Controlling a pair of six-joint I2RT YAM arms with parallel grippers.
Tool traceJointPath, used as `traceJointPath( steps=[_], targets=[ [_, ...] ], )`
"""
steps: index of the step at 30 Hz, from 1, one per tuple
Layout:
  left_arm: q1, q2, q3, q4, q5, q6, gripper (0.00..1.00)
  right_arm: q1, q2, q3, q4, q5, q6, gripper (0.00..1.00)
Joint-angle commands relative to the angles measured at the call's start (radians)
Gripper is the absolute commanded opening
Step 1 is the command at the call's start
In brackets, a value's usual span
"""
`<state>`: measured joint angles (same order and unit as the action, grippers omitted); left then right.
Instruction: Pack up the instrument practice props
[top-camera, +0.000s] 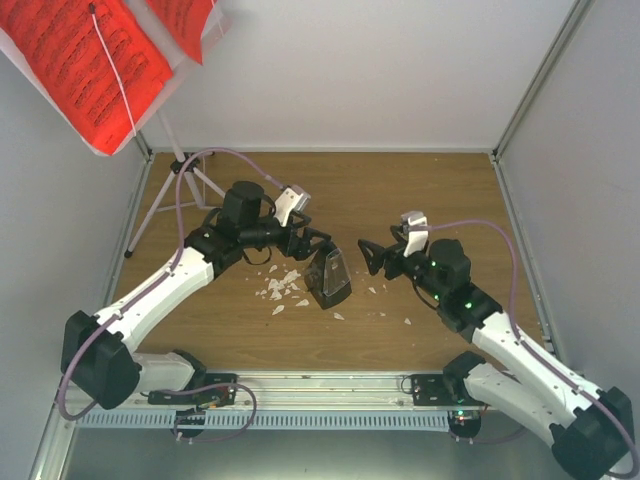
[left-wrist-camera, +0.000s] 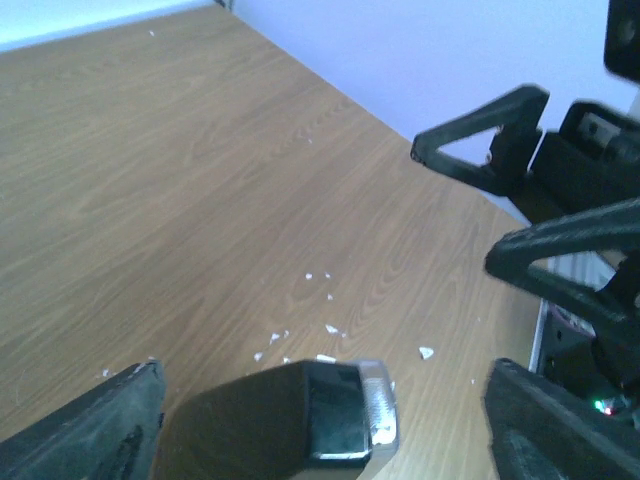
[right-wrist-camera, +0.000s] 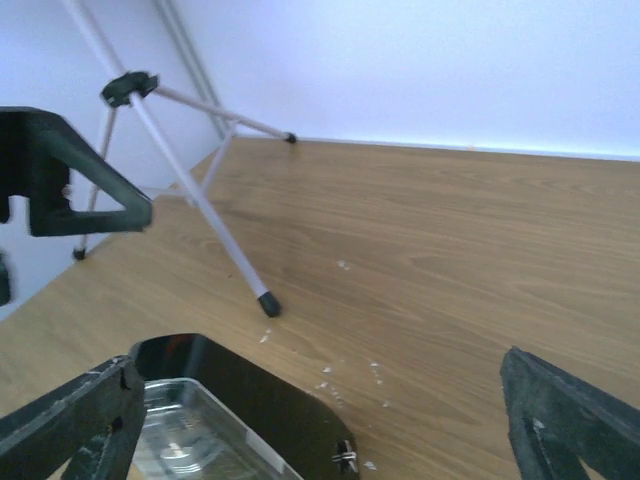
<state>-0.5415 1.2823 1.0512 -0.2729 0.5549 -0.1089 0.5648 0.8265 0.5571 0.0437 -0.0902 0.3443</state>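
The small black metronome stands on the wooden table, in the middle. My left gripper is open right behind it. In the left wrist view the metronome sits between the spread fingers without touching them. My right gripper is open a little to the metronome's right, pointing at it. The right wrist view has the metronome low on the left. The white music stand stands at the far left corner, its thin legs on the table, with red music sheets on top.
Small white crumbs lie scattered around the metronome. White walls close in the table at the left, back and right. A metal rail runs along the near edge between the arm bases.
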Motion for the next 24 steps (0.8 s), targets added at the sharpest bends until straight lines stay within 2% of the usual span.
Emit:
traceJointPath(
  steps=[1,4,14,24],
  targets=[
    [0.041,0.058,0.01,-0.035,0.192,-0.015,0.78,0.038,0.048,0.041,-0.038,-0.131,-0.031,0.94],
    [0.043,0.081,0.005,-0.017,0.219,-0.022,0.7,0.106,0.067,0.047,-0.029,-0.094,-0.05,0.91],
    [0.068,0.116,-0.024,0.041,0.256,-0.02,0.58,0.247,0.187,0.072,-0.019,0.099,-0.074,0.83],
    [0.076,0.152,-0.027,0.018,0.261,0.003,0.57,0.28,0.286,0.091,0.028,0.137,-0.091,0.79]
  ],
)
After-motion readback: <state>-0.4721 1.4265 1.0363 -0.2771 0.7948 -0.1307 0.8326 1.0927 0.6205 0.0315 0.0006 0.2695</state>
